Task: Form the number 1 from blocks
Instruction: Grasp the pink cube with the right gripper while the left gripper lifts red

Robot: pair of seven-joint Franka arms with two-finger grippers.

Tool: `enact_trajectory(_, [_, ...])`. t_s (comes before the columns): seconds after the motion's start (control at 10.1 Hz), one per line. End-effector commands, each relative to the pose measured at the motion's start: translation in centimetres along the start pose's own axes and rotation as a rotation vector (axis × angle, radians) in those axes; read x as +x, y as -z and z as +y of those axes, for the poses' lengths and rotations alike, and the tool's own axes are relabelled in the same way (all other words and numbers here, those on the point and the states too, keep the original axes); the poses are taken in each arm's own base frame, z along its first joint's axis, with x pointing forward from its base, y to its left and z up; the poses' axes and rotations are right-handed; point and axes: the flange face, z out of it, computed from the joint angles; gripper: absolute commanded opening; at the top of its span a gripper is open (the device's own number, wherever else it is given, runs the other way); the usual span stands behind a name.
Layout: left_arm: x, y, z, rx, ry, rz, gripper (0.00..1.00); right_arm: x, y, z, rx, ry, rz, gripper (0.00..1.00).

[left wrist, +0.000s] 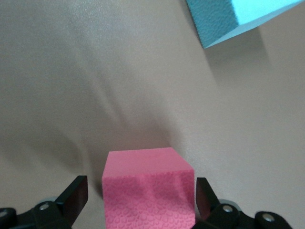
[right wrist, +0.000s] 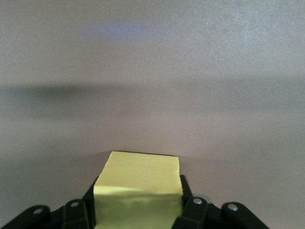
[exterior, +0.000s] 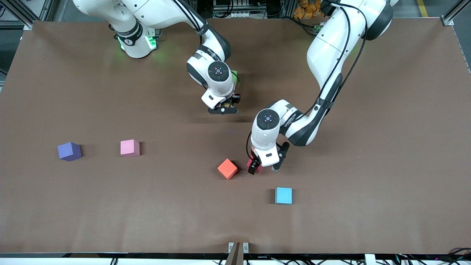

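Hiding most of pink block (exterior: 254,166) (fingers apart): left gripper (exterior: 265,166).

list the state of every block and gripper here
left gripper: open, down around the dark pink block
dark pink block: on the table, not gripped
right gripper: opening around the yellow block
yellow block: being let go
green block: loose, partly hidden by the right arm
red block: loose
light pink block: loose
purple block: loose
cyan block: loose
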Motion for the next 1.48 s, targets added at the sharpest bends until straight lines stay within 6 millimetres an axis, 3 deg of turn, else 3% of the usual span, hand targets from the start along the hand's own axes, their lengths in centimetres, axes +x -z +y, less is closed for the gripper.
enact_trajectory(0.0, [-0.3,-0.5,0.4,-0.020,0.005,-0.011,0.95,0.3,0.8,-0.1,0.019,-0.038,0.007,1.00])
enact_trajectory(0.1, [0.0,-0.5,0.5,-0.020,-0.022,-0.010,0.02,1.3,3.0,0.0,0.043,-0.043,0.032,1.00])
enact_trajectory(0.39, [-0.1,0.9,0.9,-0.038,-0.102,-0.005,0.00,5.8,9.7,4.6,0.067,-0.100,0.092,1.00])
enact_trajectory(0.59, [-0.1,3.0,1.5,-0.061,-0.125,0.002,0.00,9.4,13.8,10.8,0.042,-0.170,0.093,1.00])
enact_trajectory(0.69, [-0.9,4.9,1.9,-0.079,-0.153,-0.004,0.00,11.0,15.0,13.8,0.037,-0.208,0.091,1.00])
enact_trajectory(0.79, [-2.2,5.4,1.4,-0.048,-0.191,-0.008,0.00,13.2,15.9,17.9,0.034,-0.275,0.096,1.00])
enact_trajectory(0.99, [-7.0,7.0,0.0,0.009,-0.384,-0.042,0.00,16.3,16.5,24.5,0.035,-0.332,0.100,1.00])
enact_trajectory(1.09, [-10.7,6.9,-1.2,0.013,-0.502,-0.045,0.00,17.6,16.4,27.7,0.038,-0.361,0.097,1.00])
enact_trajectory(1.38, [-17.2,6.1,-4.0,0.023,-0.769,-0.043,0.00,20.0,14.8,35.2,0.008,-0.372,0.090,1.00])
